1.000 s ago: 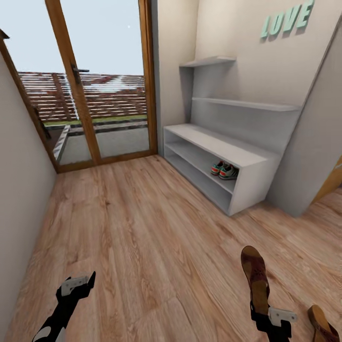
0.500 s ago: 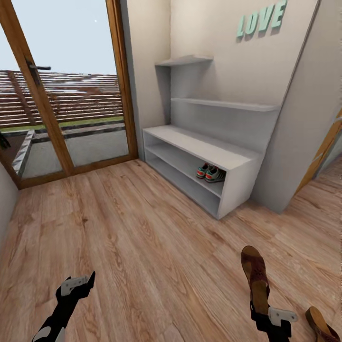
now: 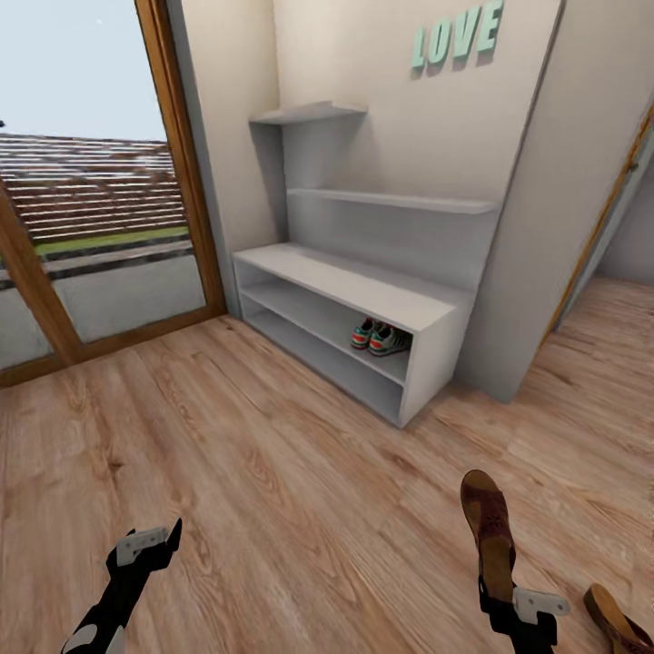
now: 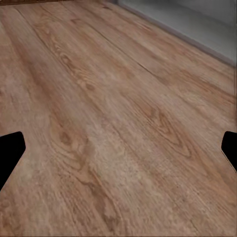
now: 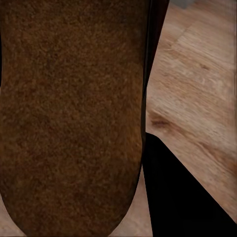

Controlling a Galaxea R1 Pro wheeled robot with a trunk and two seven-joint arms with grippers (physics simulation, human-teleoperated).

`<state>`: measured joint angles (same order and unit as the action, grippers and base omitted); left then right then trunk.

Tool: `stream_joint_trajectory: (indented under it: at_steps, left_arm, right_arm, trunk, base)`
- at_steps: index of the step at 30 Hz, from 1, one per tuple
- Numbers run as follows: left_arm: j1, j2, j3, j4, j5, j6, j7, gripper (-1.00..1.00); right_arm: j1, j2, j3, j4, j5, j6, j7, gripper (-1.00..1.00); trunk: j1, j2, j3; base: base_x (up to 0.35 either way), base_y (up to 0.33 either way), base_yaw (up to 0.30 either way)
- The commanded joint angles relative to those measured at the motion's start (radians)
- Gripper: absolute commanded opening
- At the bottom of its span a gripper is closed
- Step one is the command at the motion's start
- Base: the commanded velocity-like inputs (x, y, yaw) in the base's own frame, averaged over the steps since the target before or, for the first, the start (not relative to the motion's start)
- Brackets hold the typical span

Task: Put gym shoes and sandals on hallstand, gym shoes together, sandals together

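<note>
Right gripper point(image 3: 495, 590) clamped on the heel end of one sandal point(image 3: 486, 522), low at 5 o'clock in the head view. Held the sandal with its long axis running toward 12 o'clock, toe pointed up-frame, footbed up. Right wrist view: brown footbed point(image 5: 69, 113) close across the lens, a black finger point(image 5: 182, 192) beside it, planks beyond.

Second sandal point(image 3: 619, 622) lay on the corridor floor point(image 3: 272, 472) just beside the right arm, toward 4 o'clock at the frame edge, partly cut off. Clearly the right arm's reach, not the left's.

Left gripper point(image 3: 145, 545) at 7 o'clock, jaws apart and holding nothing; left wrist view showed bare planks between the two dark fingertips point(image 4: 10, 150), a grey edge at the far corner.

Hallstand point(image 3: 363, 300) sat from 10 to 12 o'clock of the held sandal, well apart across open floor, against the wall under the LOVE lettering point(image 3: 457, 36). Its long axis ran diagonally, near end toward 12 o'clock. Two gym shoes point(image 3: 380, 338) already side by side on the middle shelf at that near end, touching or nearly so. Bench top, rest of the middle shelf and bottom shelf looked free.

Judged: sandal's toe aimed roughly at the rack's near end, so approach is mostly forward travel with a slight lean toward 11 o'clock. Right arm nearer the rack's open face than the left. Glass door point(image 3: 82, 182) at 10 o'clock, out of the path.
</note>
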<state>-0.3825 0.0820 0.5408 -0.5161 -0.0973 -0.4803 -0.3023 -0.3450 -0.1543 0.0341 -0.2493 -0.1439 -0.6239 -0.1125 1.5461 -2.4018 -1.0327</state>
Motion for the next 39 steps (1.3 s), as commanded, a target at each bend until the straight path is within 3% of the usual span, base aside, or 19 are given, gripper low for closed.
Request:
stream_joint_trajectory:
  at_steps: [1, 31, 39]
  left_arm:
    - [-0.001, -0.001, 0.008, 0.001, -0.01, -0.004, -0.006, 1.0]
    - [-0.001, -0.001, 0.008, 0.001, -0.01, -0.006, -0.006, 1.0]
    - [-0.001, -0.001, 0.008, 0.001, -0.01, -0.009, -0.007, 1.0]
  right_arm:
    - [-0.001, 0.0, 0.004, 0.001, -0.01, -0.003, 0.0, -1.0]
    - [-0.001, 0.0, 0.004, 0.001, -0.01, -0.003, 0.0, -1.0]
    - [-0.001, 0.0, 0.004, 0.001, -0.01, -0.003, 0.0, -1.0]
  trunk:
    - [0.0, 0.0, -0.001]
    - [0.0, 0.0, -0.001]
    - [0.0, 0.0, -0.001]
  base:
    - [0.284, 0.231, -0.292]
    - [0.245, 0.236, -0.292]
    - [0.112, 0.1, -0.292]
